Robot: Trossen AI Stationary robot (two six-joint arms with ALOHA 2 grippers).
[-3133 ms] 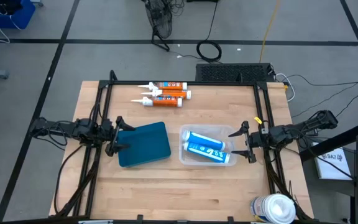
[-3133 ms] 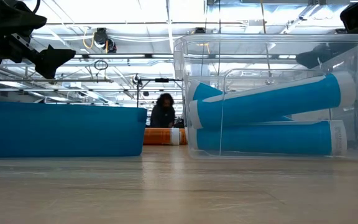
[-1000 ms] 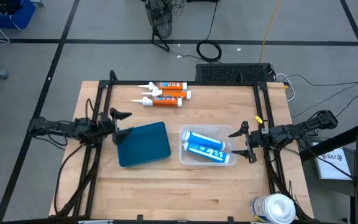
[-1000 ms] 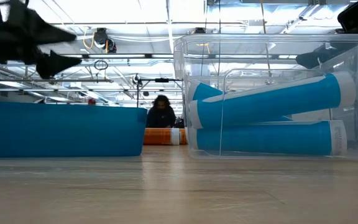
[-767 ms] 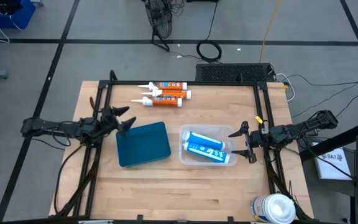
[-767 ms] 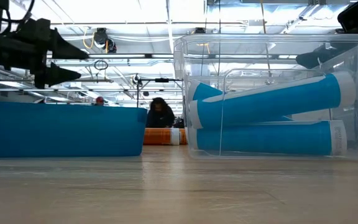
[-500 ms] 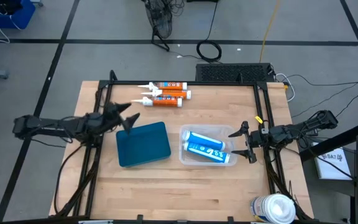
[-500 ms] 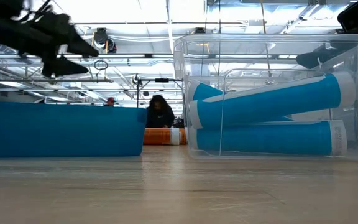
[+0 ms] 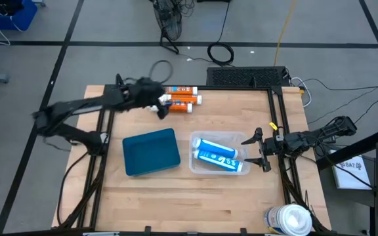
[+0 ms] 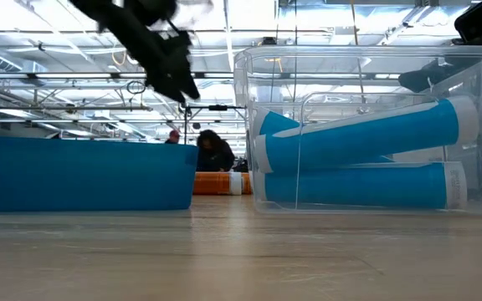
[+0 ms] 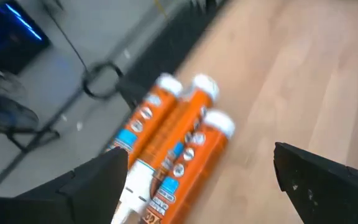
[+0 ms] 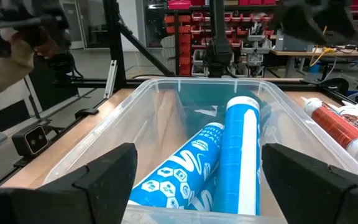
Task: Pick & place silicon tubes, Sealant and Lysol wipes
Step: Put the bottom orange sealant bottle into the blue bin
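Bottom right of the high view, the Lysol wipes canister is cut off by the frame edge. Mid-right, the right gripper waits with jaws apart beside the clear bin holding blue tubes. Upper centre, the blurred left gripper, jaws apart, hovers over the orange sealant tubes.

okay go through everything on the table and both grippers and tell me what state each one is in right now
Left gripper: open, above the orange sealant tubes, holding nothing.
Right gripper: open, empty, waiting beside the clear bin.
Orange sealant tubes: three lying side by side on the table, untouched.
Blue-and-white tubes: three lying inside the clear bin.
Blue tray: empty.
Lysol wipes: lid on.
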